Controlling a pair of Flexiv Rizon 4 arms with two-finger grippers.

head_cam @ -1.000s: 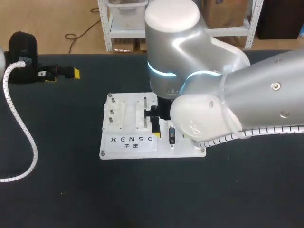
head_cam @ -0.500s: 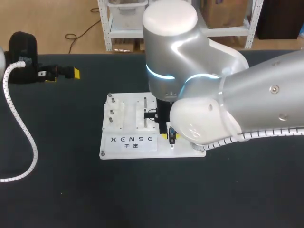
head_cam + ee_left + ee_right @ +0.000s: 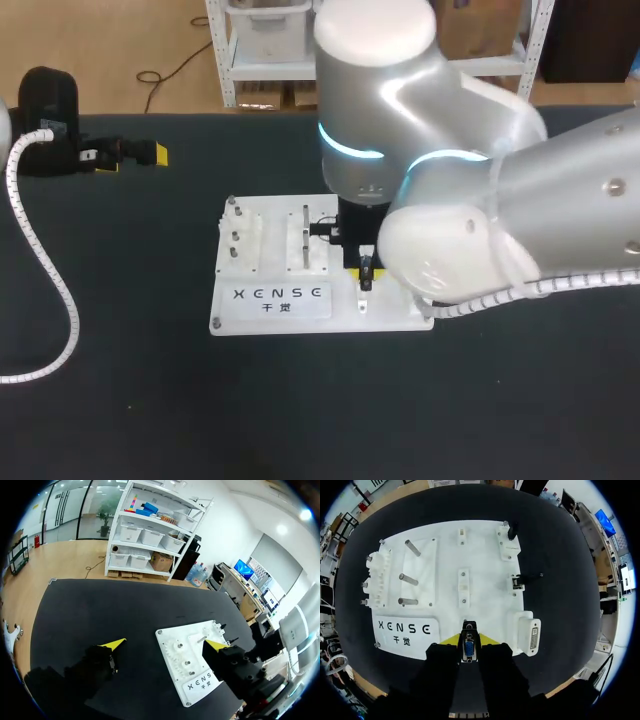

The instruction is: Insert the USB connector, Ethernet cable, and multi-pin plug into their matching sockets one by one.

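Observation:
A white board [image 3: 270, 295] with sockets lies mid-table. My right gripper [image 3: 469, 641] is shut on the multi-pin plug [image 3: 469, 649], a small blue-faced connector upright between its yellow tips, at the board's near edge. In the head view the plug [image 3: 367, 274] shows just under the right arm's wrist. The matching multi-pin socket [image 3: 534, 639] sits in a white block to the plug's right. Two small black connectors [image 3: 511, 530] [image 3: 522, 580] stand further along that side. My left gripper [image 3: 135, 158] rests at the table's far left, and its fingers [image 3: 112, 643] stand wide open and empty.
Metal pegs [image 3: 407, 562] stand up from the board's left half, beside a white ribbed block [image 3: 375, 577]. The left arm's white coiled cable [image 3: 45, 270] trails over the black table top at the left. The table's back edge runs behind the board.
My right gripper has shut on the multi-pin plug and lifted it slightly. The right arm has shifted slightly to the right. The left arm has not moved.

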